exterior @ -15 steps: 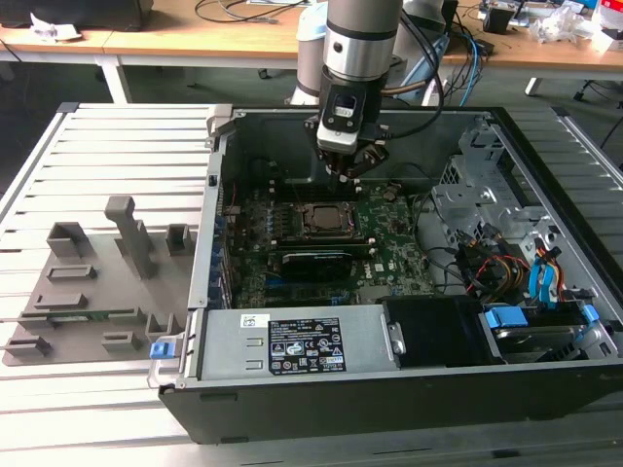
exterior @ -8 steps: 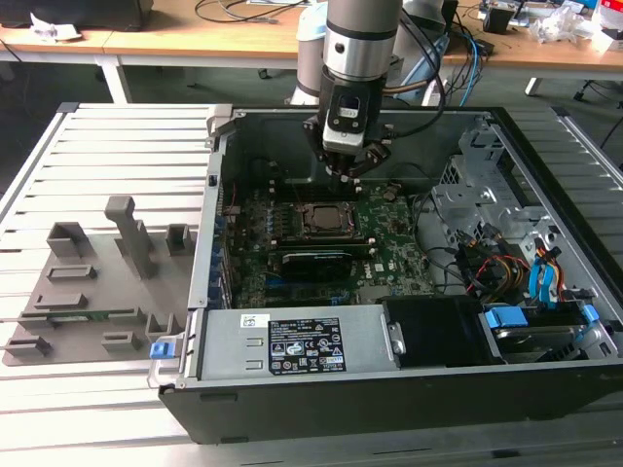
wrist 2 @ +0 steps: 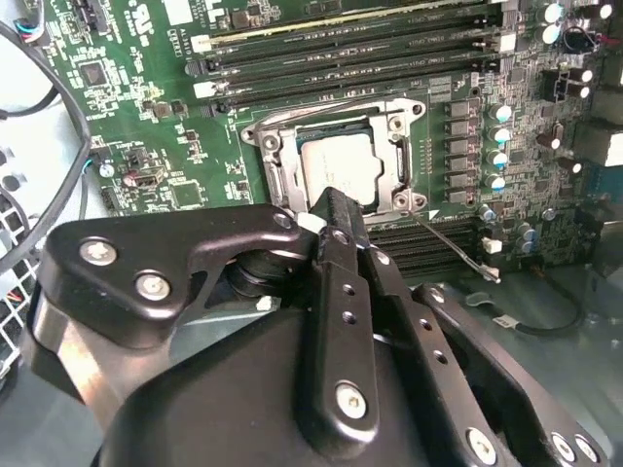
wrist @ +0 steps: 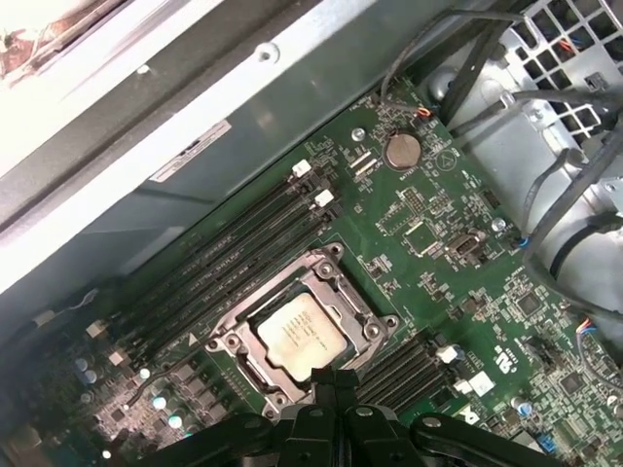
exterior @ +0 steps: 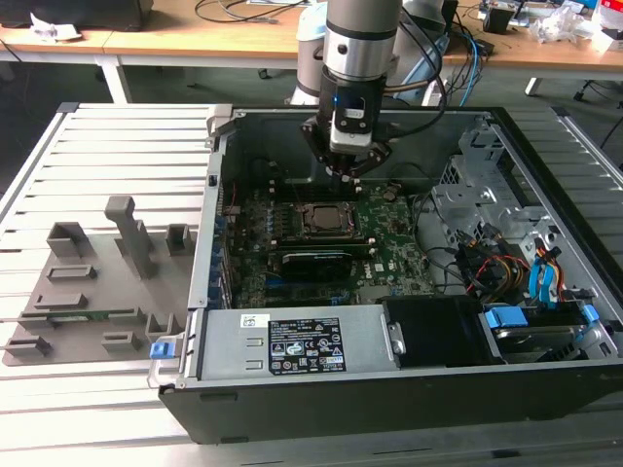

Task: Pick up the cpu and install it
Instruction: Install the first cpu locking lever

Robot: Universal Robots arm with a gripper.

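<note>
1. The small, flat, square cpu (wrist: 300, 334) with its silvery-white metal top lies inside the dark, metal-framed square socket (wrist: 226, 342) on the green motherboard (wrist: 443, 253), as both wrist views show (its top (wrist 2: 343, 165) looks level with the frame).
2. The black gripper (exterior: 348, 171) hangs inside the open dark computer case (exterior: 389, 384), just above the socket.
3. In both wrist views its fingers (wrist 2: 341, 263) sit pressed together with nothing between them, their tips near the socket's edge; I cannot tell whether they touch it.
4. On the exterior view's left, a grey plastic holder tray (exterior: 58, 292) rests on the slatted table (exterior: 127, 136).
</note>
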